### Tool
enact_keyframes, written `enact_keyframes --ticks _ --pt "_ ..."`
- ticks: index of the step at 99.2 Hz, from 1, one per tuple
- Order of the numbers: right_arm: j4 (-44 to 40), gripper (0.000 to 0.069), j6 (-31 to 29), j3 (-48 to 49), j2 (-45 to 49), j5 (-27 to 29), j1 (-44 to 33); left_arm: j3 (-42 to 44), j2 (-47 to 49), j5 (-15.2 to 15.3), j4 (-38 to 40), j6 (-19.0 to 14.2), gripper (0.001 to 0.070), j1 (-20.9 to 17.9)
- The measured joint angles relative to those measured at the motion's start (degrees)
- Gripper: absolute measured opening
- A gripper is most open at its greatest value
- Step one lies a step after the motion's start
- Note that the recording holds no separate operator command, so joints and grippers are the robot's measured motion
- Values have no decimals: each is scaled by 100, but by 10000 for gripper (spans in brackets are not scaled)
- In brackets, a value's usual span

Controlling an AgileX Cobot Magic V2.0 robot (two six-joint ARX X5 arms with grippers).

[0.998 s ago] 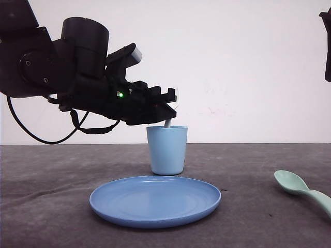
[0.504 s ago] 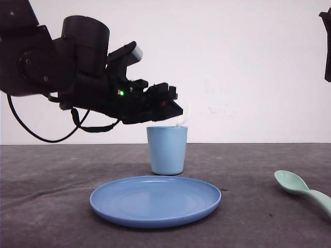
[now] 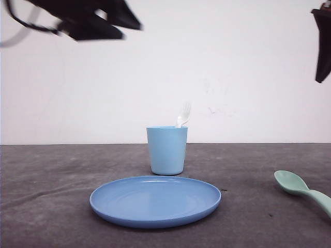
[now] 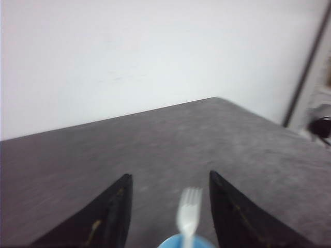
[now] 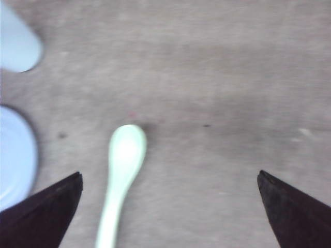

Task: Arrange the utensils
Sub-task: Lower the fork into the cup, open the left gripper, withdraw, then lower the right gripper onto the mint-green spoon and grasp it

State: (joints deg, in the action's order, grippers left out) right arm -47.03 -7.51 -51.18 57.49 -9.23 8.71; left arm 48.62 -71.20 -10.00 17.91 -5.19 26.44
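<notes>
The white fork (image 3: 183, 113) stands in the light blue cup (image 3: 166, 150), tines up and leaning right; from the left wrist its tines (image 4: 189, 206) rise from the cup rim (image 4: 186, 243) below the fingers. My left gripper (image 4: 170, 178) is open and empty, high at the upper left in the front view (image 3: 111, 18), well above the cup. The mint-green spoon (image 3: 300, 189) lies on the table at the right. My right gripper (image 5: 169, 178) hangs open above the spoon (image 5: 121, 175), which lies nearer one finger. The right arm (image 3: 323, 44) shows at the top right edge.
A round blue plate (image 3: 155, 200) lies in front of the cup on the dark grey table (image 3: 62, 196); its edge (image 5: 13, 155) and the cup (image 5: 15, 44) show beside the spoon in the right wrist view. A white wall stands behind.
My left gripper has let go of the fork, now standing in the cup, and has risen fast up and to the left. The right arm has shifted slightly.
</notes>
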Motion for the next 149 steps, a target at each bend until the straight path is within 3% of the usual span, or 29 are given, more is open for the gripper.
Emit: enact_keyframes --ticks 23,37,62,117,140,149 --pt "24 681 -452 0 258 155 693 0 1471 566 -2090 4 280 -964" --pt "146 681 -595 2 656 498 1062 0 2124 669 -3246 81 280 -1497" --pt "564 681 -737 2 1626 603 1307 0 2721 710 -4940 369 280 -1858" --pt "1377 677 -1051 7 3145 608 1565 0 2776 710 -5283 479 280 -1860" --pt "1576 499 -1145 7 3224 935 1720 0 2776 710 -5283 481 280 -1860" --pt "1558 465 -1165 7 3224 1062 1725 0 2776 710 -5283 481 280 -1860"
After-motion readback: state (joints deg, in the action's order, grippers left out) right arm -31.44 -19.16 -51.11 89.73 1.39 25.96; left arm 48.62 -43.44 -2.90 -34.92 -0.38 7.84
